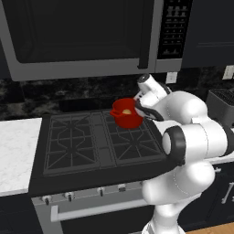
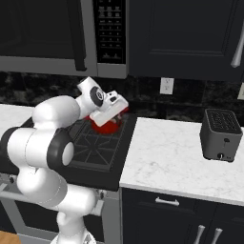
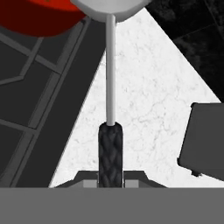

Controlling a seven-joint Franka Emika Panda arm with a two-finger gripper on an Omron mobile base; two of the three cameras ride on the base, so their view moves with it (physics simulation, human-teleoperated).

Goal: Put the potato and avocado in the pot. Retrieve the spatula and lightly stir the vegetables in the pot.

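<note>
Gripper pinches the spatula by its dark handle; blade reaches the red pot on the stove's far right, likely for stirring the potato.

A black gas stove with grates sits between white marble counters, its knobs along the front edge above a pale oven handle. A dark microwave hangs over it. A dark toaster stands on the right counter, near a wall outlet on the black stone backsplash. Dark cabinets hang above.
</note>
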